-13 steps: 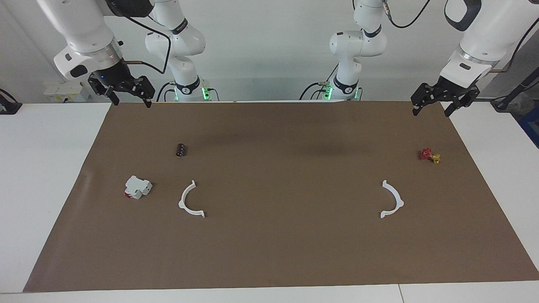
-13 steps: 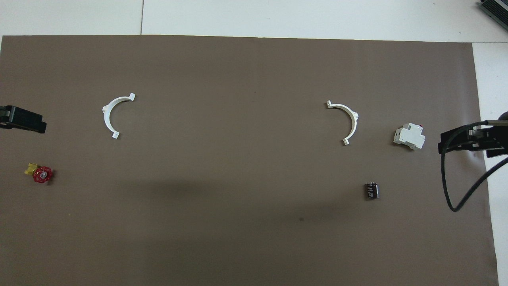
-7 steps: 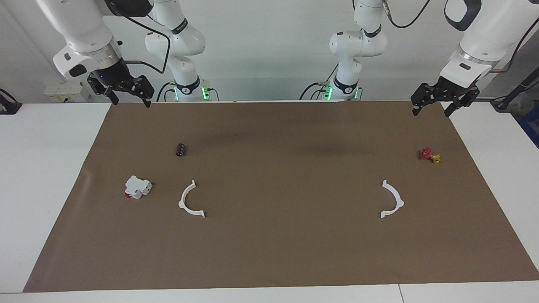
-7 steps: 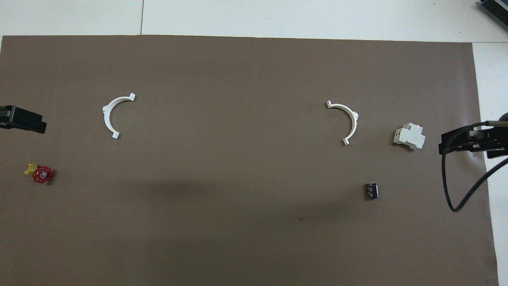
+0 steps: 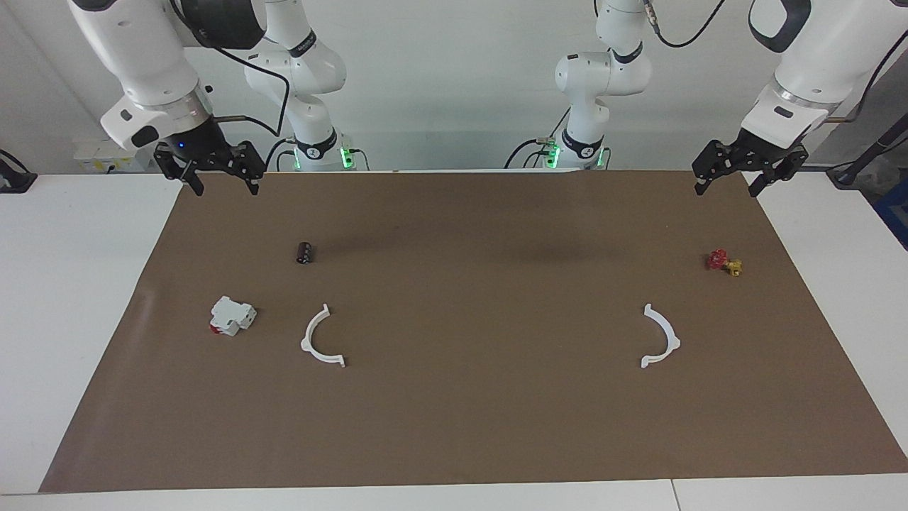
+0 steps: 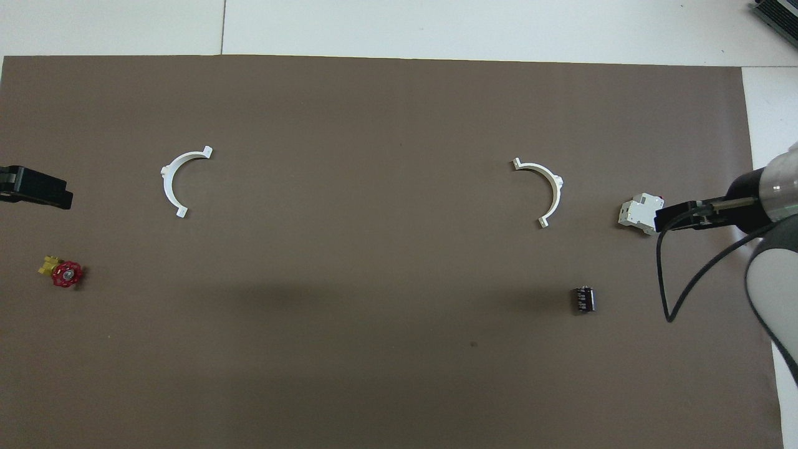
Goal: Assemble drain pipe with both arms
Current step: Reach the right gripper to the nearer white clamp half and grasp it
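Note:
The drain pipe lies as two separate white half-ring arcs on the brown mat (image 5: 454, 426). One arc (image 5: 305, 344) (image 6: 558, 184) is toward the right arm's end, the other (image 5: 674, 343) (image 6: 166, 171) toward the left arm's end. My right gripper (image 5: 224, 186) (image 6: 676, 217) is open and empty, raised over the mat's edge at its own end. My left gripper (image 5: 726, 186) (image 6: 37, 187) is open and empty, raised over the mat's edge at its end, where it waits. Neither touches an arc.
A white box with a red mark (image 5: 231, 316) (image 6: 636, 212) lies beside the right-end arc. A small black cylinder (image 5: 305, 252) (image 6: 583, 299) lies nearer to the robots. A red and yellow valve (image 5: 722, 261) (image 6: 65, 273) lies near the left arm's end.
My right gripper has come lower and moved in toward the mat; in the overhead view it now overlaps the white box's edge. The left arm and both arcs have not moved.

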`<state>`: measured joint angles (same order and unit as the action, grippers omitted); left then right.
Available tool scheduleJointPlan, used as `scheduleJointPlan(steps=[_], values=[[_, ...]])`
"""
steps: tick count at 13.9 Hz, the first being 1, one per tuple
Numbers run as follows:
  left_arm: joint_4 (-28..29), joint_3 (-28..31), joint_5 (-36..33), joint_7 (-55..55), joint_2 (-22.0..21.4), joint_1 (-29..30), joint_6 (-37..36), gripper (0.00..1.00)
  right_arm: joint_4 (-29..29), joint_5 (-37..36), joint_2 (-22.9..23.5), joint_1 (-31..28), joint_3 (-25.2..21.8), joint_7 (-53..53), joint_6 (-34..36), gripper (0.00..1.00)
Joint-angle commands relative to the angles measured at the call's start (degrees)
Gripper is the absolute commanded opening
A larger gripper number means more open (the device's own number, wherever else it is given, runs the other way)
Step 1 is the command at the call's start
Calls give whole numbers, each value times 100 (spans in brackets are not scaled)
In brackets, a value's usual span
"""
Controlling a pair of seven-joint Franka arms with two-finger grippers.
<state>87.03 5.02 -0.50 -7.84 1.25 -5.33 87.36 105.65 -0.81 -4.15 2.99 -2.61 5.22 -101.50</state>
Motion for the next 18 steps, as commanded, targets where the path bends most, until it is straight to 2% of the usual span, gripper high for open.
scheduleJointPlan(steps=[1,5,7,10,12,13,15,18], values=[[174,-18,94,-51,-160,58,-26,100,491,386,325,-18,23,837,-938,100],[174,-18,85,-51,-160,58,-17,100,404,765,1336,34,102,1446,-2283,100],[174,-27,94,-33,-169,58,-43,100,377,810,1758,332,138,1490,-2925,97],[174,-27,85,-51,-160,49,-26,100,369,819,2356,457,138,1673,-3620,96],[174,-19,85,-51,-160,58,-26,100,360,828,2699,343,138,2401,-3989,96],[174,-18,85,-51,-160,58,-26,100,360,828,2814,290,138,2570,-4226,96],[174,-18,94,-51,-160,58,-26,100,360,828,2894,333,129,2571,-4264,95],[174,-18,94,-51,-160,58,-34,100,360,828,2955,351,129,2563,-4299,83]])
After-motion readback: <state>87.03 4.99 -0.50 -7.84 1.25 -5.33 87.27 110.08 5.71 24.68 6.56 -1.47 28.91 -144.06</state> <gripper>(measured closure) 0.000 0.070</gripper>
